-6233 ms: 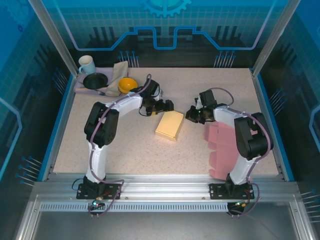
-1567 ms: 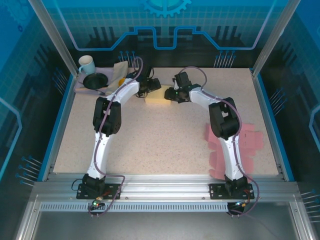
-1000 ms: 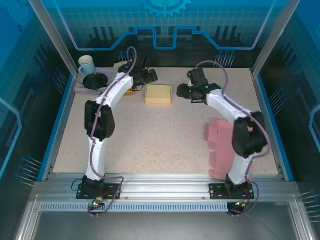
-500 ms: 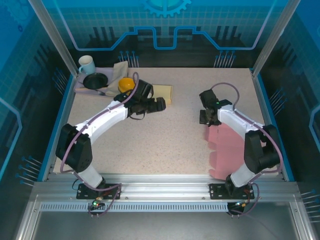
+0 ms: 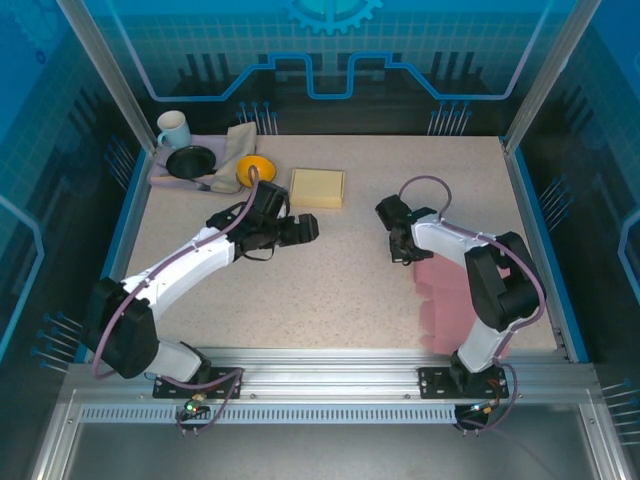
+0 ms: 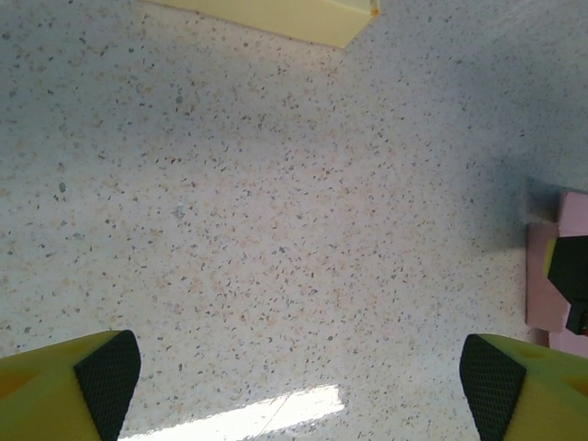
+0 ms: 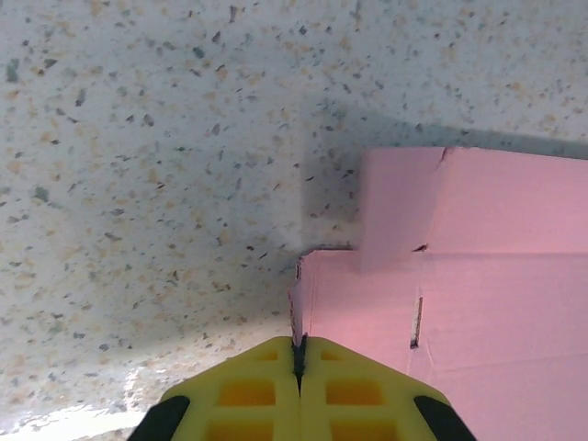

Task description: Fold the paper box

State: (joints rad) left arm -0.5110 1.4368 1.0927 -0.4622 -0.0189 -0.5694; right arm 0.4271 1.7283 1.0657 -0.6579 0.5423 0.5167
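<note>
- Risk: R gripper (image 7: pixel 299 356) is closed tight on just the thin corner edge of the pink box blank (image 7: pixel 459 276). A hard pull may slip or tear it at the slits.
- L gripper (image 6: pixel 303 377): fingers wide apart, nothing held, over bare table (image 6: pixel 276 230). Unsupported, the blank may drag, not crease.
- Blank: flat, unfolded, flaps out; lies near-right, beside R arm.

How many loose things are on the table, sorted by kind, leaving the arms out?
Boxes: 2, the folded yellow box and the flat pink box
Bowls: 2, the black bowl and the yellow bowl
Cup: 1
Cloth: 1
Mat: 1
Total: 7
</note>
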